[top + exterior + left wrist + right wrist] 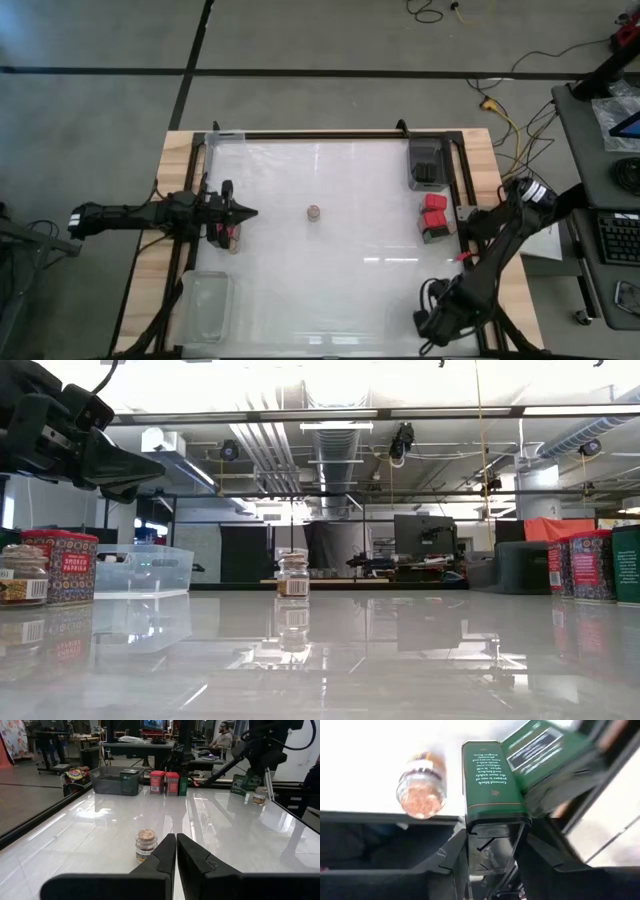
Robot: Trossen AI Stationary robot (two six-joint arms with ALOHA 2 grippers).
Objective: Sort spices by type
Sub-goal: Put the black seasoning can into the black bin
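The right gripper (492, 855) is at the near right corner of the table, its fingers (457, 855) partly closed on the dark lid end of a green pepper tin (487, 780). Just beside that tin lie a second green tin (545, 745), partly cut off, and a round jar of tan spice (421, 782). In the high view the right arm covers all three, so their exact spot on the table is hard to make out.

The left gripper (248, 213) hangs above the left side of the table with its jaws pressed together and empty, pointing toward the middle. Just near of it, close to the left edge, sit a red tin and a small jar (22, 578), the red tin (62, 565) reading as smoked paprika in the low view.

A lone tan-topped jar (314, 212) stands at the table's centre, well apart from everything else. On the right side two red tins (434, 217) stand together, and beyond them a dark tray (425, 165) at the far right corner holds black boxes. A clear tray (205, 305) lies at the near left, and another clear tray (226, 137) at the far left corner.

A seated person (223, 737) shows in the room beyond.
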